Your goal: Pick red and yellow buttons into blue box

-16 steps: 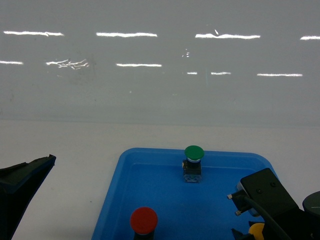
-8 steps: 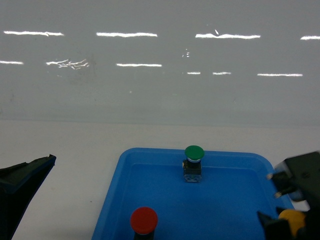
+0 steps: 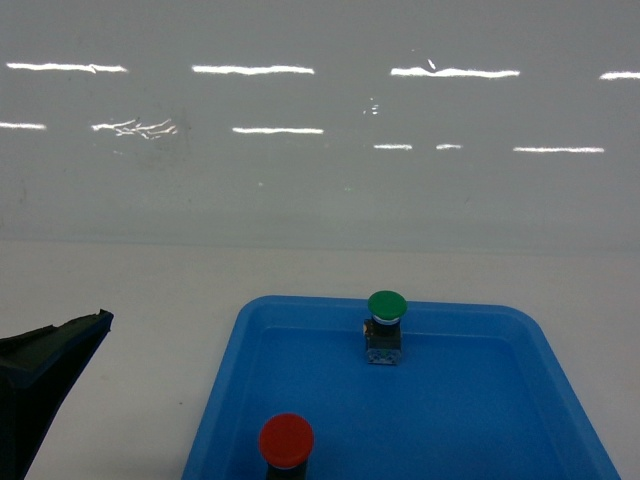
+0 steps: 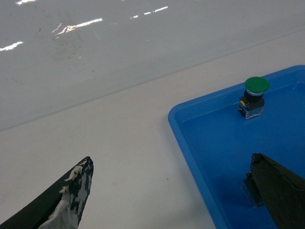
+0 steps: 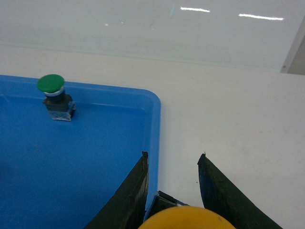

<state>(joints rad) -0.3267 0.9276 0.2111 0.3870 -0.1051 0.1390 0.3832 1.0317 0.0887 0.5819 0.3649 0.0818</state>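
Head view: the red round-capped push button [image 3: 286, 441] stands in the shallow blue plastic box [image 3: 240, 370] on the white counter [image 3: 150, 300], near the green-capped button [image 3: 386, 325]; left wrist view: the left claw [image 4: 176, 191] gapes empty; right wrist view: the right claw [image 5: 172, 179] grips the yellow round-capped button [image 5: 183, 218] over the box's rim.

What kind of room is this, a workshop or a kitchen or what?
Probably a lab or test bench, not a kitchen. A bare white table stands against a glossy grey wall, and a blue box holds industrial push buttons: a green button and a red button.
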